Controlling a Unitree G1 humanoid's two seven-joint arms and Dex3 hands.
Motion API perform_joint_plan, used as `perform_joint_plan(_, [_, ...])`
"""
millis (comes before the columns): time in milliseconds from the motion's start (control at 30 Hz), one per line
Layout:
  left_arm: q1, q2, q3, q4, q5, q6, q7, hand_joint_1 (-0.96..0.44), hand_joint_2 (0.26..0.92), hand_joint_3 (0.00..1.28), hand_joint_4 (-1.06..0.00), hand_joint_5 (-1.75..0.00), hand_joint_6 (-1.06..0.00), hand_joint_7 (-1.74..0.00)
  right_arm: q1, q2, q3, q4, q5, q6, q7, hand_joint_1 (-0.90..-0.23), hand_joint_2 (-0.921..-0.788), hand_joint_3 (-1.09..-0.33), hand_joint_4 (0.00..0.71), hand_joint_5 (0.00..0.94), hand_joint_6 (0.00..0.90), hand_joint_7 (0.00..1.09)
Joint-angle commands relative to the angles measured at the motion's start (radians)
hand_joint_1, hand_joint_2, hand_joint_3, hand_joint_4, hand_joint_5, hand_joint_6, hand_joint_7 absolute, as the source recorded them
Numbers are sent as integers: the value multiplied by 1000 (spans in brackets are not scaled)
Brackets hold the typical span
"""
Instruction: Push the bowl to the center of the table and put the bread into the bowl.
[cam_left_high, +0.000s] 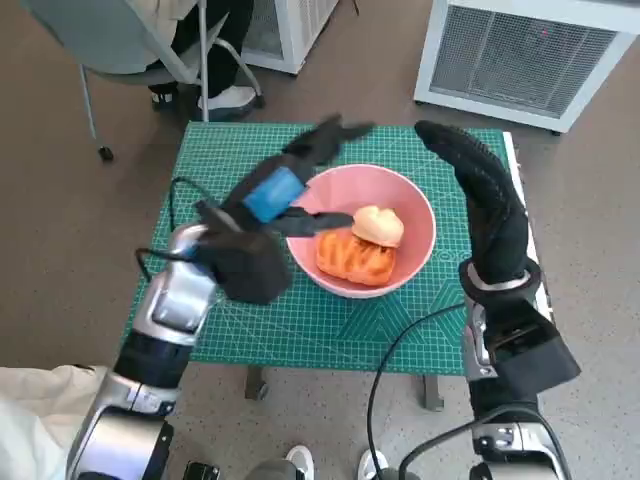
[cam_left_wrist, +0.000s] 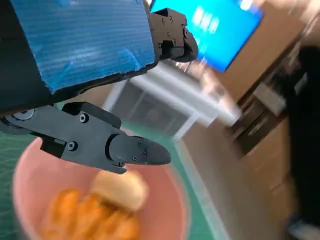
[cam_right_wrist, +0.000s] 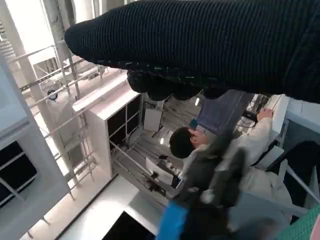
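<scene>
Left hand first: we see it raised over the near-left rim of the pink bowl, blue-taped back up, fingers spread apart and holding nothing. One finger reaches in over the bowl toward the bread; in the left wrist view that fingertip sits just above the pale bun, w/ a gap showing, so we judge no contact. Upper fingers point away toward the far edge of the surface, clear of everything.

Bread lies right of and slightly below the left hand, already inside the bowl, resting on an orange-brown pastry. Its long axis runs roughly left-right across the bowl, approx. in line w/ the reaching finger.

Right hand hangs beside the bowl's right rim, gloved fingers extended toward the far edge, flat and empty. It's clear of the rim in the head view; the right wrist view shows only glove and a seated person beyond.

Bowl sits on the green mat, approx. mid-surface, maybe slightly right of center. Both hands flank it; the left is nearer the bread, and nearer the rim too. We judge both task parts look done, so any coming move is prob. a withdrawal up and left for the left hand.
</scene>
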Motion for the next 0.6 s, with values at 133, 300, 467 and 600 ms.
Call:
perform_joint_plan(133, [93, -105, 84, -84, -129, -154, 94, -353, 921, 282, -84, -23, -141, -260, -20, 6, -1, -28, 14, 43, 1, -517, -921, -777, 166, 336, -1, 737])
perform_joint_plan(300, [121, -141, 100, -81, -162, -239, 115, -343, 921, 346, -103, -24, -132, -270, -40, 8, 0, -42, 22, 64, 5, -519, -921, -778, 176, 315, -1, 713])
perform_joint_plan(467, [139, -137, 111, -90, -182, -282, 105, -333, 921, 378, -151, -41, -129, -291, -57, 14, 5, -59, 35, 85, 11, -525, -921, -778, 183, 290, -1, 725])
perform_joint_plan(600, [147, -133, 119, -89, -196, -312, 99, -341, 921, 395, -175, -46, -120, -295, -65, 18, 10, -75, 40, 99, 15, -527, -921, -781, 187, 275, -1, 758])
